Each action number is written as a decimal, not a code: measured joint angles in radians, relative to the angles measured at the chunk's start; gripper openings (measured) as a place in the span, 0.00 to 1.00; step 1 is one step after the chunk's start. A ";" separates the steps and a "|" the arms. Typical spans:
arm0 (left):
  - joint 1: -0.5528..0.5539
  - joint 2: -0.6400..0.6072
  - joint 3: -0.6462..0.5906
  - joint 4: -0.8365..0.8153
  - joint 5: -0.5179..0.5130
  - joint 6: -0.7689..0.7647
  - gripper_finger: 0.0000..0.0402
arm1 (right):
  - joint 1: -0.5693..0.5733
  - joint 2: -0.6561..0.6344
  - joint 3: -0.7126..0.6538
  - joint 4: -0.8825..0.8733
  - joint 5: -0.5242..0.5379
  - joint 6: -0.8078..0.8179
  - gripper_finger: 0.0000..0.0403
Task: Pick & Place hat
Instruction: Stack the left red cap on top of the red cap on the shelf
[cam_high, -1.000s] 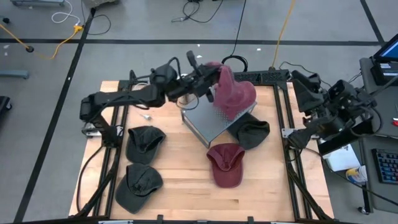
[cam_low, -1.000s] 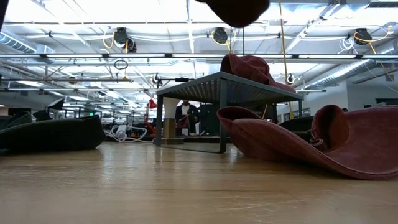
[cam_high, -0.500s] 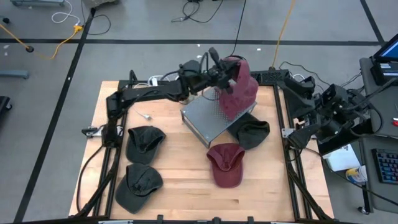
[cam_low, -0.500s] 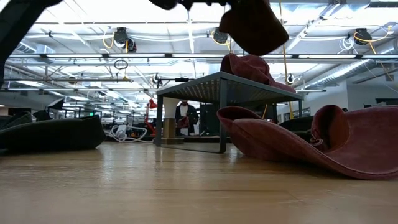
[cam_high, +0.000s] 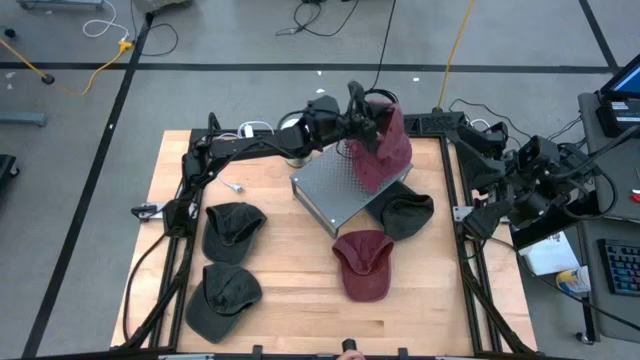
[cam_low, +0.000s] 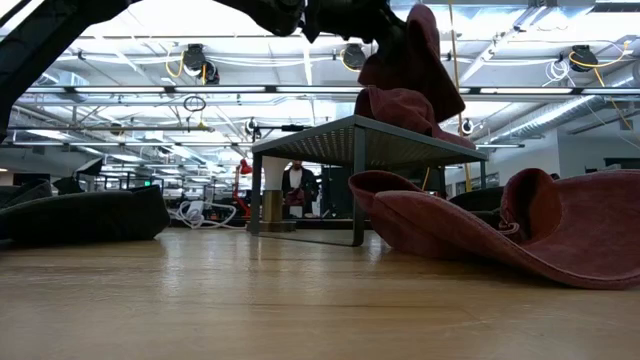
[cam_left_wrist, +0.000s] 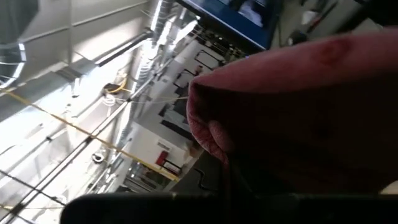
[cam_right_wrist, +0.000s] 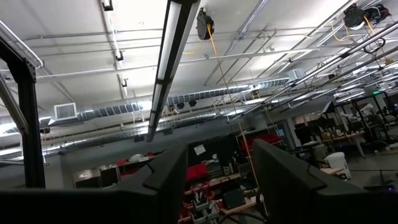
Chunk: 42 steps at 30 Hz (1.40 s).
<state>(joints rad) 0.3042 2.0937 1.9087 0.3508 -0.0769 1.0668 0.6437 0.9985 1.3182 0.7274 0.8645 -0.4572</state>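
My left gripper reaches over the far side of the grey metal stand and is shut on a maroon hat, which hangs above the stand in the low view. A second maroon hat rests on the stand's top, right under the hanging one. Whether the two touch, I cannot tell. A third maroon hat lies open side up on the table, near the low camera. My right gripper is open, points at the ceiling and waits off the table's right edge. My left gripper holds the maroon hat by an upper edge, coming level from the table's left. The cloth covers about the right half of the wrist view and hides the fingers, so the kind of hold does not show. The hat hangs slack below the gripper, lifted clear of the table.
Two dark hats lie on the table's left part, and another dark hat lies by the stand's right corner. Black rails run along the left and right table edges. Bare wood shows at the near middle.
My left gripper has carried the maroon hat toward the table's right and far side, over the stand, and down. In the low view the hat has dropped in from the top edge and now hangs just above the hat on the stand.
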 joint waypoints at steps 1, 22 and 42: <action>0.000 0.000 0.000 -0.010 0.004 -0.002 0.01 | 0.000 0.000 0.000 -0.001 0.000 0.000 0.42; -0.041 0.000 0.000 -0.260 -0.050 0.107 0.00 | 0.000 0.002 0.000 -0.085 0.002 0.024 0.41; -0.052 -0.078 0.000 -0.474 -0.160 0.209 0.01 | 0.000 0.002 0.000 -0.156 0.002 0.026 0.40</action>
<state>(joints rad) 0.2520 2.0154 1.9090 -0.1235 -0.2372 1.2753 0.6434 1.0000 1.3182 0.5709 0.8669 -0.4309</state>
